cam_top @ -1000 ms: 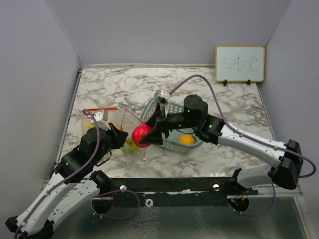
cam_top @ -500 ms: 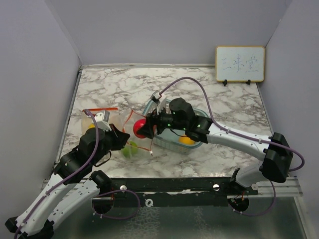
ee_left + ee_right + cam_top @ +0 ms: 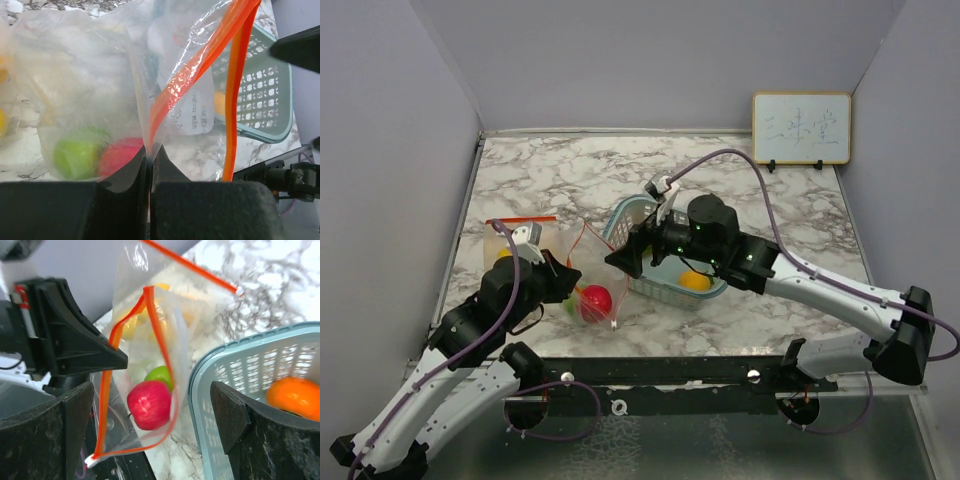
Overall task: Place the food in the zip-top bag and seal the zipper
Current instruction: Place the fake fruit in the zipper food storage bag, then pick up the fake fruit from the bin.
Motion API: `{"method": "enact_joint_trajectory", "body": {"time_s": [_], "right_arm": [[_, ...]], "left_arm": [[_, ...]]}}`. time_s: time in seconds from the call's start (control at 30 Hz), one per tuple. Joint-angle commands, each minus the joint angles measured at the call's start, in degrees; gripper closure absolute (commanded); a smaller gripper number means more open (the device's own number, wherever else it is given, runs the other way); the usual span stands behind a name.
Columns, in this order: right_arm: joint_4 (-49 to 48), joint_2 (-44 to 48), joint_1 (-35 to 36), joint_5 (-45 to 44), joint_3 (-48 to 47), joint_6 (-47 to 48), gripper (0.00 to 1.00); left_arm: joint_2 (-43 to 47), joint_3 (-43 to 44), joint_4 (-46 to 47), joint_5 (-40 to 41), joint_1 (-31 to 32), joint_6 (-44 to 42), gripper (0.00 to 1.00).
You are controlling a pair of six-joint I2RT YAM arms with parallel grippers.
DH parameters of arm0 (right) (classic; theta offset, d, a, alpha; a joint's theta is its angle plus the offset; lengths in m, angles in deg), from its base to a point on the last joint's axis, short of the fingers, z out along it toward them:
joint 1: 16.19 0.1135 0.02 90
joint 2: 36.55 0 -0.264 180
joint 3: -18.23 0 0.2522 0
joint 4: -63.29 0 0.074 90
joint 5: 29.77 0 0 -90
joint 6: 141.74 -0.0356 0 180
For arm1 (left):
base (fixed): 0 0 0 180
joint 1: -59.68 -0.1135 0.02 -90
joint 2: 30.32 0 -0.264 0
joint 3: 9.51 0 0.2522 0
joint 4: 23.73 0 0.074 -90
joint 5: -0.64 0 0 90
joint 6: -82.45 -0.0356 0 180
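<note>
Closely shut: left gripper (image 3: 150, 162), two black fingers pressed together on a fold of film from one of two crinkly, clear plastic zip-top bags (image 3: 85, 75), holding that side of the bag up.

Right gripper (image 3: 150, 425): two black fingers spread wide, nothing between them, hanging over the bag's mouth and just beside the basket.

Zipper (image 3: 235, 100): two thin orange-red strips along the bag's mouth. Its two tracks stand apart in an open loop; unsealed.

Food inside the bag, low down on the table:
- one glossy, round red toy apple (image 3: 149, 404)
- one smooth, round green toy (image 3: 159, 375), touching the apple on its far side

Food in the second bag, behind: yellow toys (image 3: 132, 322), blurred by the film; count unclear

Food outside the bags: one smooth orange-yellow toy (image 3: 295, 395) and one toy partly hidden under the right gripper, lying in the one teal plastic lattice basket (image 3: 235, 370). The basket's rounded rim sits just beside the bag.

Table (image 3: 570, 170): white marble pattern with grey veins. One small wood-framed whiteboard (image 3: 801, 127) stands at its far right corner. Two purple cables (image 3: 715, 157), one looping over each arm.
</note>
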Motion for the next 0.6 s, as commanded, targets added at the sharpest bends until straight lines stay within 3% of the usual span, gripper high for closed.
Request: {"method": "enact_joint_trajectory", "body": {"time_s": [0.0, 0.27, 0.57], "right_arm": [[3.7, 5.2, 0.1, -10.5, 0.4, -0.4, 0.0], [20.6, -2.3, -0.3, -34.6, -4.3, -10.6, 0.0], [14.9, -11.5, -3.7, -35.7, -4.2, -13.2, 0.02]], "left_arm": [[2.4, 1.9, -2.1, 4.4, 0.1, 0.6, 1.0], [6.3, 2.3, -2.8, 7.8, 0.1, 1.6, 1.0], [6.0, 1.6, -1.8, 5.7, 0.1, 0.7, 1.0]]}}
